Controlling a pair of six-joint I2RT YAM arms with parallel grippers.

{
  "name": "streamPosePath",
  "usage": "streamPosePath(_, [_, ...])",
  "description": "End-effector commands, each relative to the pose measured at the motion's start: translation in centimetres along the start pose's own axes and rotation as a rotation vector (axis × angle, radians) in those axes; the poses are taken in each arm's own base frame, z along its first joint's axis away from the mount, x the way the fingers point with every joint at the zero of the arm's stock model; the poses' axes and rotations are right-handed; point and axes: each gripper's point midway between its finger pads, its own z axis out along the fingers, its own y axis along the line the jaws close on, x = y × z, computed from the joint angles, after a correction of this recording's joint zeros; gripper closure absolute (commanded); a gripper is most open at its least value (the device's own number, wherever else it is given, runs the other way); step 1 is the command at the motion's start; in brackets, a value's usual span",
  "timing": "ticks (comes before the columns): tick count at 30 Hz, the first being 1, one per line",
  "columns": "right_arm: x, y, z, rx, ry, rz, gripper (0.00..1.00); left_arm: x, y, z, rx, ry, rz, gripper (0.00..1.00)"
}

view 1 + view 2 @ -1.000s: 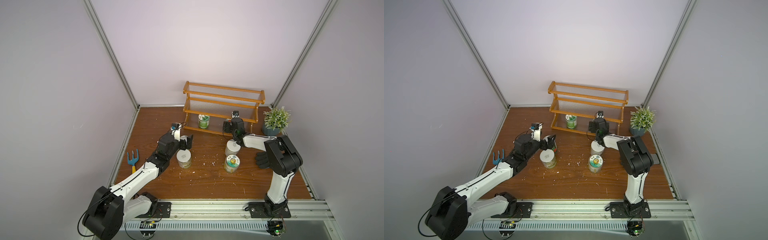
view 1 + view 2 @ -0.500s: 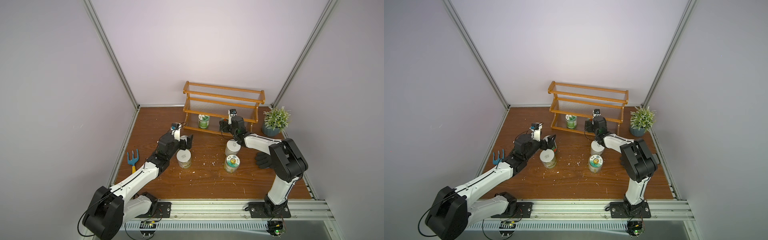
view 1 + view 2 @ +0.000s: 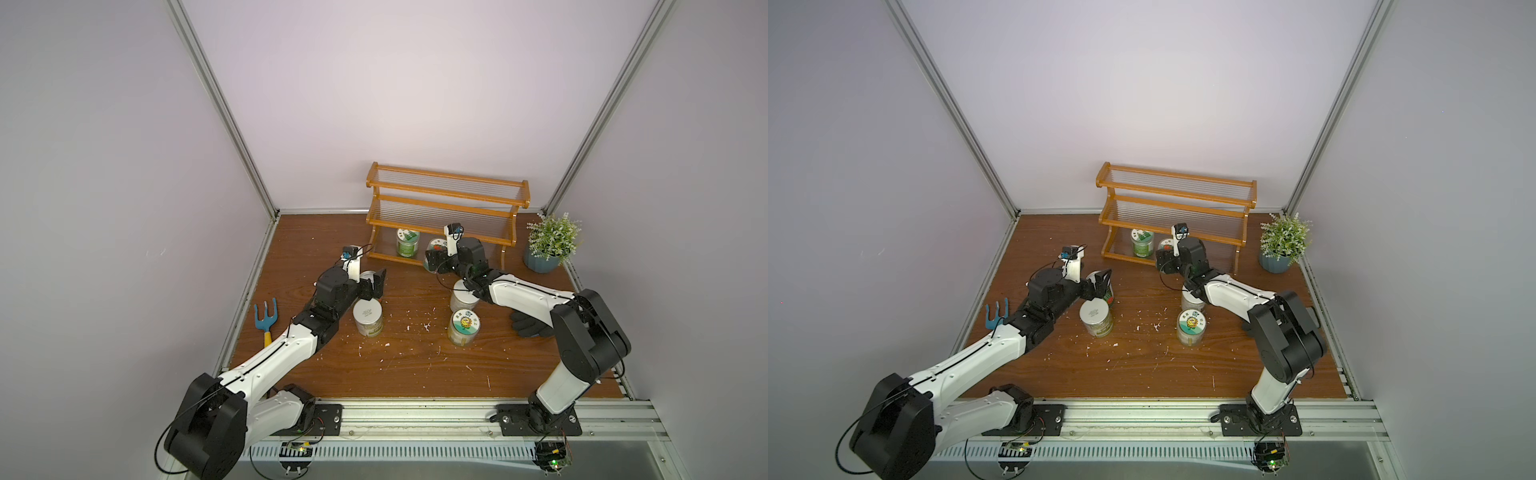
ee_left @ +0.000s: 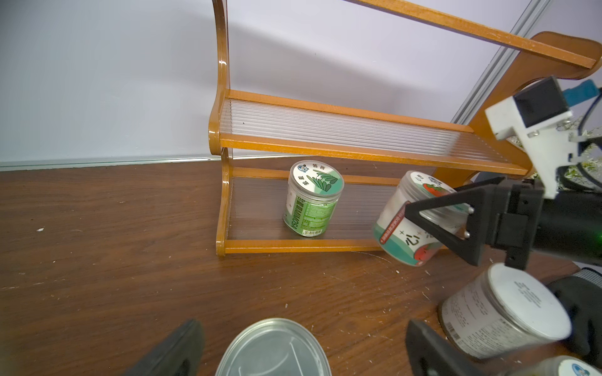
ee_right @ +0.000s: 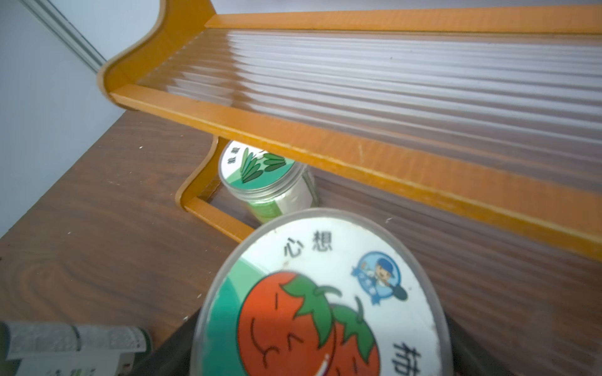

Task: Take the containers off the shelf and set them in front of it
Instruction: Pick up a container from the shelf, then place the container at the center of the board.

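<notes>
Glossy wooden shelf (image 4: 325, 145) with clear ribbed slats (image 4: 325, 123); matt wood-grain table (image 4: 97, 260); shiny metal-topped can (image 4: 272, 350).

orange-brown shelf (image 5: 293, 140), green leaf-print jar (image 4: 312, 203), red tomato-print jar (image 5: 321, 299) (white background).

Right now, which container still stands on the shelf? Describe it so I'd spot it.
Find the orange-brown wooden three-tier shelf at the back wall. On its bottom tier stands a small clear jar with a green label. Its lid shows green leaves; the tilted jar beside it, in the right end effector, shows tomatoes.
</notes>
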Motion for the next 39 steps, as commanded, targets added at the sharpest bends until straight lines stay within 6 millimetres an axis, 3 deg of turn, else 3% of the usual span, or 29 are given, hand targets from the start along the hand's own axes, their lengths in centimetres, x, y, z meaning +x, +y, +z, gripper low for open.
streamPosePath(1, [-2.5, 2.9, -2.6, -0.081, -0.074, -0.005, 0.38, -0.7, 0.2, -0.4, -0.002, -0.017, -0.009, 0.00])
streamPosePath(8, [-1.5, 5.8, -7.1, -0.138, -0.074, -0.064, 0.38, -0.8, 0.2, -0.5, -0.002, -0.016, -0.010, 0.00])
streamPosePath(15, [2.0, 7.6, -12.1, -0.236, -0.075, -0.145, 0.38, -1.2, 0.2, -0.8, -0.008, -0.019, -0.005, 0.00])
streamPosePath(24, [6.7, 9.8, -16.5, -0.365, -0.033, -0.267, 0.38, -1.5, 0.1, -1.0, -0.009, -0.020, 0.002, 0.00])
streamPosePath(32, [10.2, 10.7, -18.6, -0.416, 0.032, -0.332, 0.38, -1.5, 0.3, -1.3, -0.015, -0.015, 0.004, 0.00])
streamPosePath(39, [13.4, 9.4, -19.3, -0.360, 0.068, -0.334, 0.38, -1.5, 0.2, -1.3, -0.015, -0.012, 0.004, 0.00])
